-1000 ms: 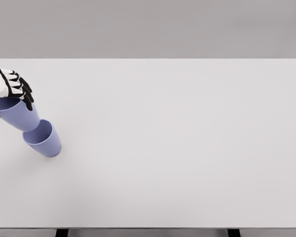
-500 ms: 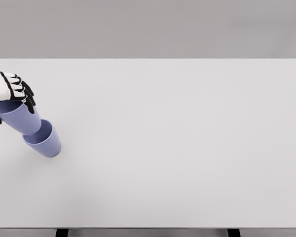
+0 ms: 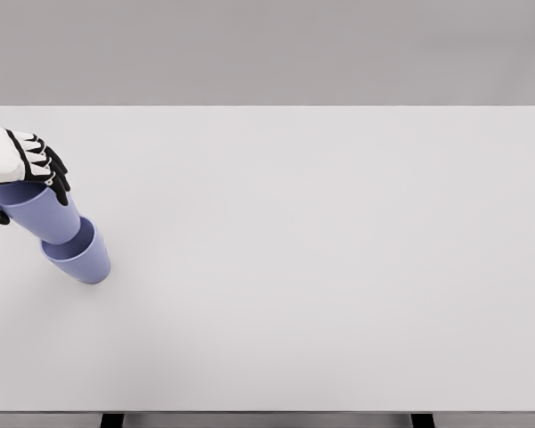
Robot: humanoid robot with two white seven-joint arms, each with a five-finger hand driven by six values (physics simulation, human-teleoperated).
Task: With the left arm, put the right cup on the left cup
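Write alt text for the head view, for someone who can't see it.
A white robotic left hand grips a lavender cup by its rim, its base lowered into a second lavender cup standing on a white table, near the left edge. No right arm shows.

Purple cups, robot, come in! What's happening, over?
Left hand gripping upper cup at its rim. Its base sits inside lower cup. Right arm out of view. Nothing in the way.

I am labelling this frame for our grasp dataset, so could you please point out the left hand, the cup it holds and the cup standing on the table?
left hand (image 3: 22, 160), head view, on the knuckles.
held cup (image 3: 40, 212), head view, on its side wall.
standing cup (image 3: 87, 261), head view, on its outer wall.
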